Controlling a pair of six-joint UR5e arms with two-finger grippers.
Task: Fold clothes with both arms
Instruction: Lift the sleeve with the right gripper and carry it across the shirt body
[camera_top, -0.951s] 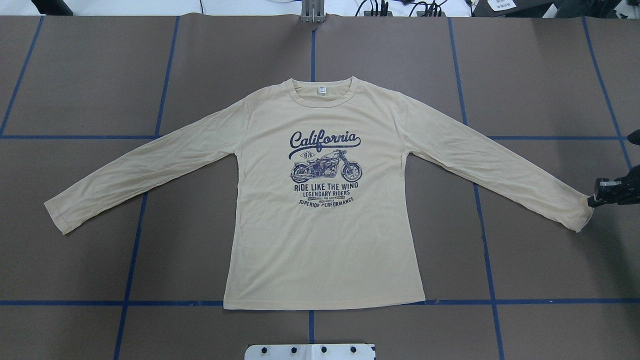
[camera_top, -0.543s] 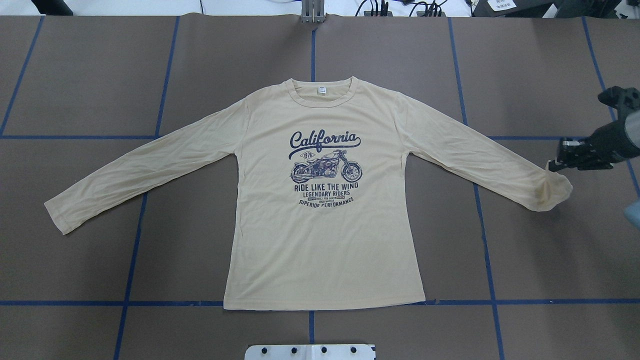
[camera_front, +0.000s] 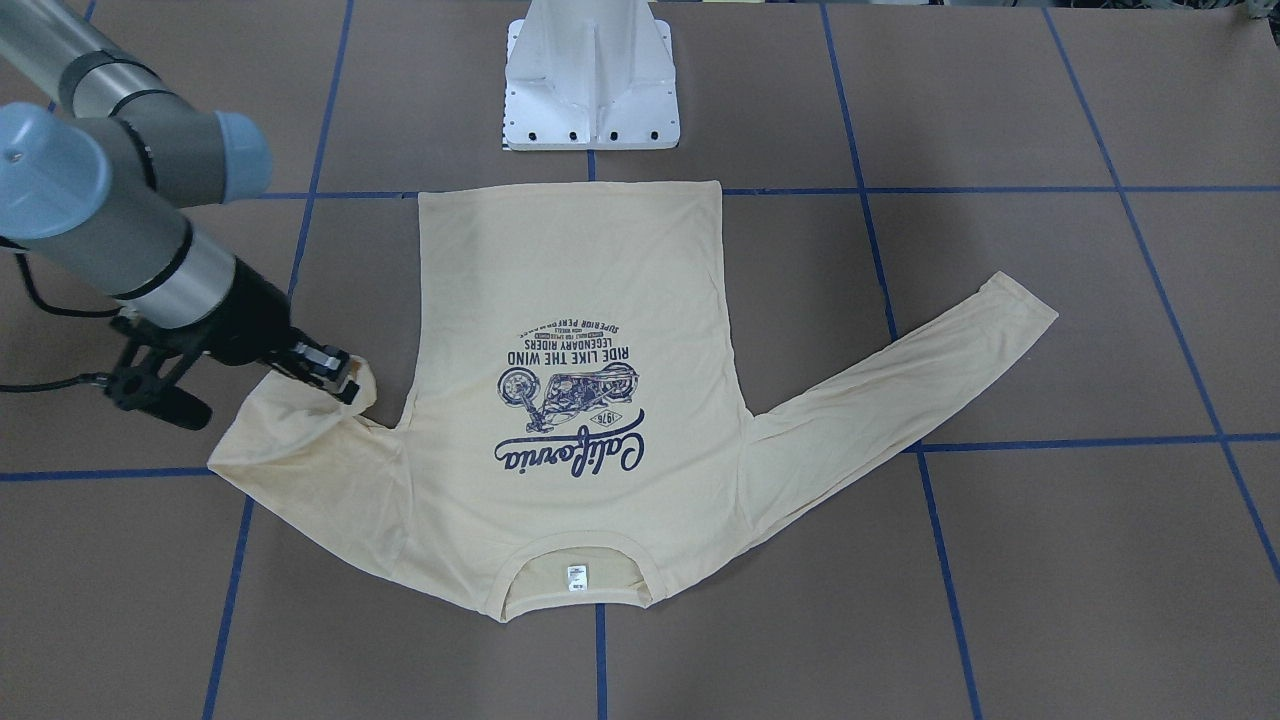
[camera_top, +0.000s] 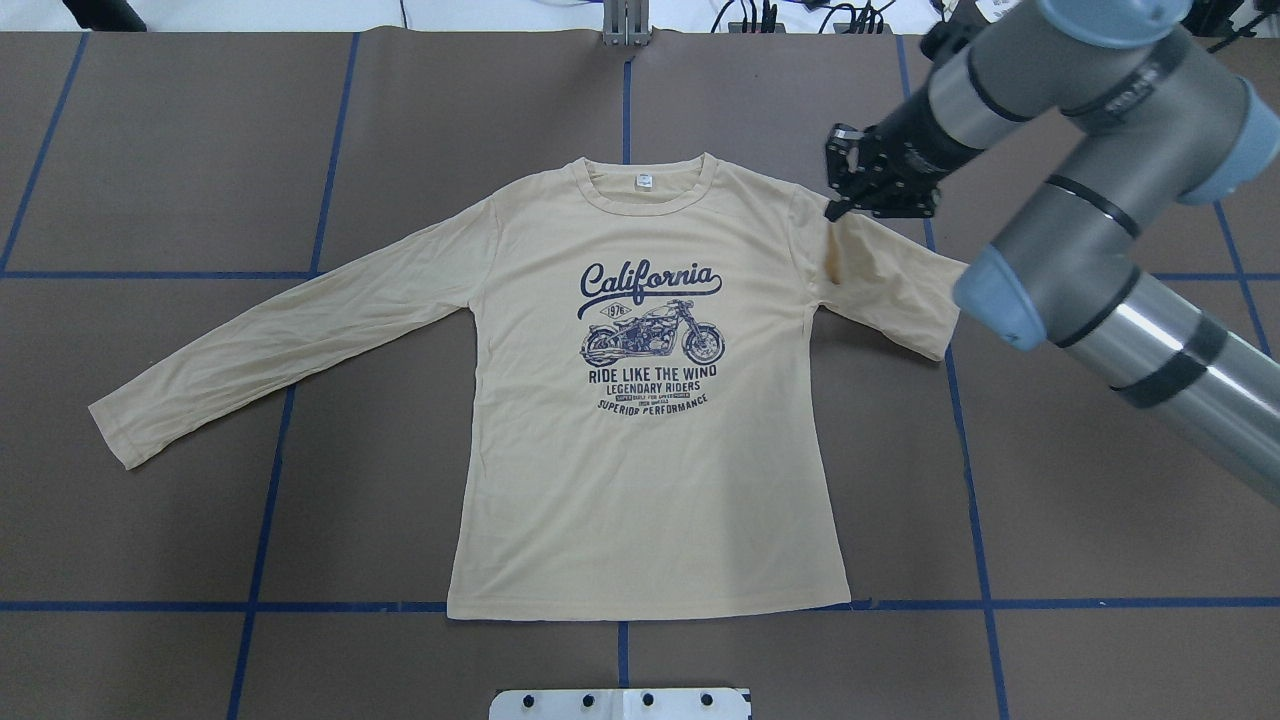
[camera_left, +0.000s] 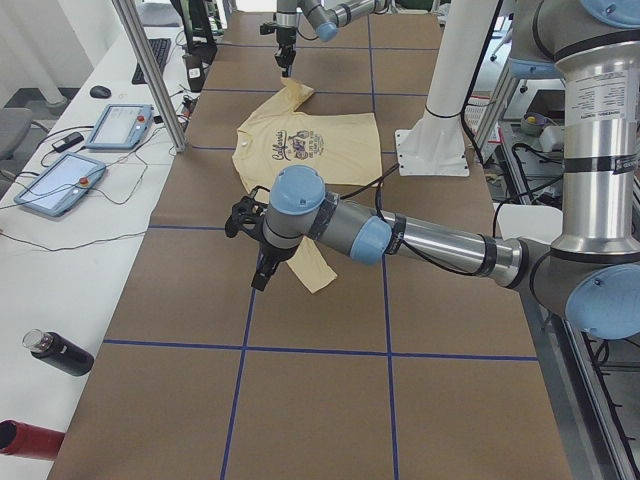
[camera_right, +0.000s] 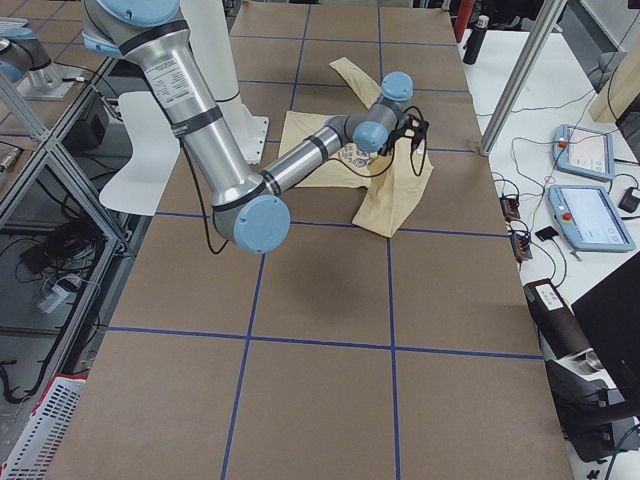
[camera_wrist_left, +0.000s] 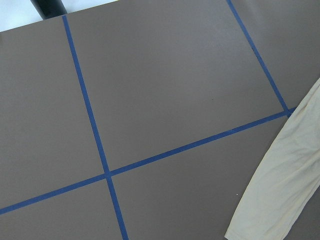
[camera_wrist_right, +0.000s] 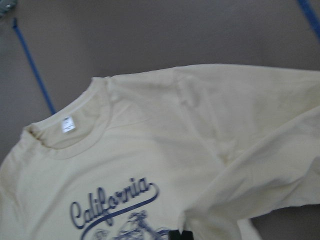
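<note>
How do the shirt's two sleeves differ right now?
The sleeve on the robot's left lies flat, stretched straight out on the table; the sleeve on the robot's right is doubled back toward its shoulder. The left one's end lies loose on the table; the right one's end is pinched in the right pincer. Both are the same pale cream-yellow cloth.
</note>
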